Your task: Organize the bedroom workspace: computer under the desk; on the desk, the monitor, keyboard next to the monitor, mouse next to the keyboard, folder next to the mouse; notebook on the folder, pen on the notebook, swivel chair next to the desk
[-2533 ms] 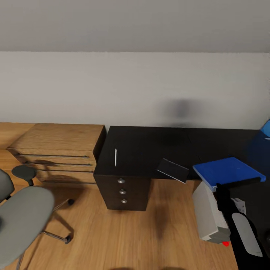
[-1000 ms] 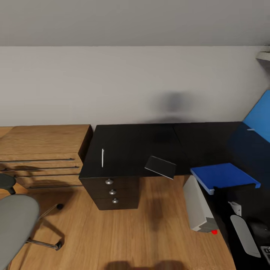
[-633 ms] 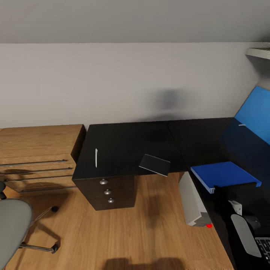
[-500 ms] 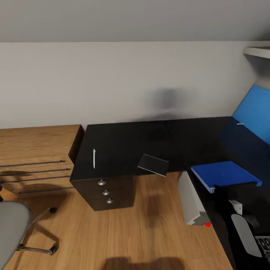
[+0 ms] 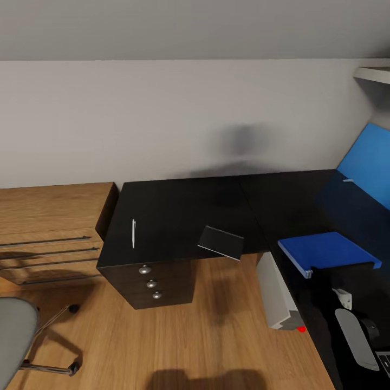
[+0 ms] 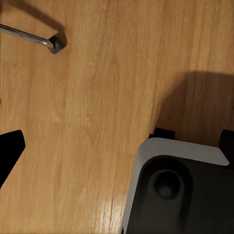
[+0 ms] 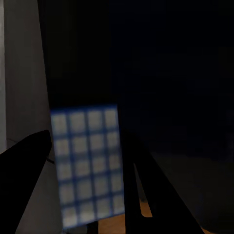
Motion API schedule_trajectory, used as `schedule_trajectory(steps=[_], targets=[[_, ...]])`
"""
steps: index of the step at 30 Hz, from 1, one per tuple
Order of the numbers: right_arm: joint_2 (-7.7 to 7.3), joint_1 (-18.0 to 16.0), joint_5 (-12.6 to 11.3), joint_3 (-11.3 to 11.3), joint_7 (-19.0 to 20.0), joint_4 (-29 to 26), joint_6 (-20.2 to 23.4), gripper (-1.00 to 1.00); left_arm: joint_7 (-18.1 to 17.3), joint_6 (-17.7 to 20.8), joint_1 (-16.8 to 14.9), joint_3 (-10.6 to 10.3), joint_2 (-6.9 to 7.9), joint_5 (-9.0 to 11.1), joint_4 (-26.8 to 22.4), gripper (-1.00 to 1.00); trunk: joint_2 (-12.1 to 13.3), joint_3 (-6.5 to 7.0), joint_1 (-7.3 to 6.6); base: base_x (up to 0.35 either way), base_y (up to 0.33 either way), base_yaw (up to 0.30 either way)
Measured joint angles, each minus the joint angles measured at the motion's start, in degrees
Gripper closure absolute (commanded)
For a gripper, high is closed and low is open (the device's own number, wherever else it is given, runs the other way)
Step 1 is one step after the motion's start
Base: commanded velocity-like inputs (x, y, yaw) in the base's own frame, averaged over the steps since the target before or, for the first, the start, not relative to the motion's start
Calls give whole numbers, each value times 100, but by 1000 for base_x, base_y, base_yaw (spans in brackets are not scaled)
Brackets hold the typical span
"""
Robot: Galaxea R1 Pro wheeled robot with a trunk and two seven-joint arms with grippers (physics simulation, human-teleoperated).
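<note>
Since 2.5 s ago the head camera has turned, so the whole scene sits further left in the picture; the furniture itself has not shifted, and the blue back panel (image 5: 367,162) has come into view. In the head view, the right arm (image 5: 355,338) stands at the lower right over the black desk (image 5: 179,211). The folder (image 5: 327,252) is held in this arm's gripper, over the desk. The notebook (image 5: 220,242) lies further out to the arm's left, overhanging the desk's front edge, and the pen (image 5: 133,233) lies beyond it, above the black drawer cabinet (image 5: 154,281). The computer (image 5: 276,290) stands on the wood plank floor (image 5: 179,346) under the desk, near the arm. The swivel chair (image 5: 13,336) is well apart, beside the wooden chest (image 5: 49,227), below a plain grey wall (image 5: 162,119). In the left wrist view, the left gripper (image 6: 122,136) hangs over the floor with fingers set wide, a chair castor (image 6: 55,44) ahead. In the right wrist view, the right gripper (image 7: 85,141) has its dark fingers over the desk, with the folder between them, seen as a blurred checked patch (image 7: 87,165).
</note>
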Motion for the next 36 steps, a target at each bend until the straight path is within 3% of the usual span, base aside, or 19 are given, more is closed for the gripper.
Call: schedule_trajectory(steps=[4,7,26,36], targets=[[-4,-149,122,-12,-37,208,-672,100,-6,0,0,0,0,1,0,-100,0,0,0,0,0,0],[-3,-173,163,-11,-45,256,-892,100,-7,0,0,0,0,3,0,-100,0,0,0,0,0,0],[-1,-179,188,-12,-214,168,-918,100,-8,-31,-1,0,0,7,-1,-100,0,0,1,-78,1,0],[6,-179,232,-5,-267,133,-910,100,-8,-78,2,2,0,8,-2,-100,0,0,0,-3,117,0]])
